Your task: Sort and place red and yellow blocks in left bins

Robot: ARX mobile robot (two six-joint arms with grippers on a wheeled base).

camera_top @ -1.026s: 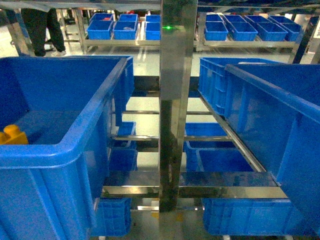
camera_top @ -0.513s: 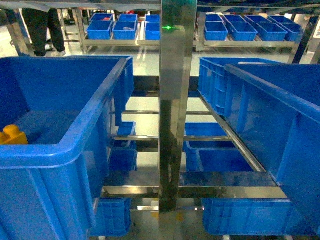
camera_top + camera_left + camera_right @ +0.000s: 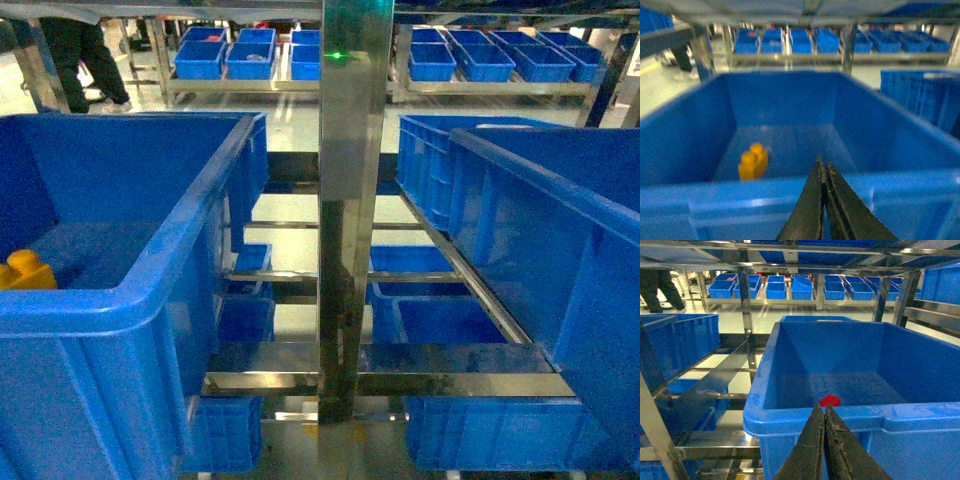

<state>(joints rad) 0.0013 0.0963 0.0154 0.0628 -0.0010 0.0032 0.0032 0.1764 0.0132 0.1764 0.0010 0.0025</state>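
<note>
A yellow block with two studs lies on the floor of the big left bin. In the left wrist view this block sits left of centre inside the bin. My left gripper is shut and empty, hanging just outside the bin's near rim. In the right wrist view a small red block peeks over the near rim of another deep blue crate. My right gripper is shut and empty in front of that rim. Neither gripper shows in the head view.
A vertical steel post stands between the left bin and the right crate. Lower blue crates sit on steel rails below. Small blue trays line back shelves, and a person stands at the far left.
The person at the far back left has shifted a little. The crates and the yellow block have not moved.
</note>
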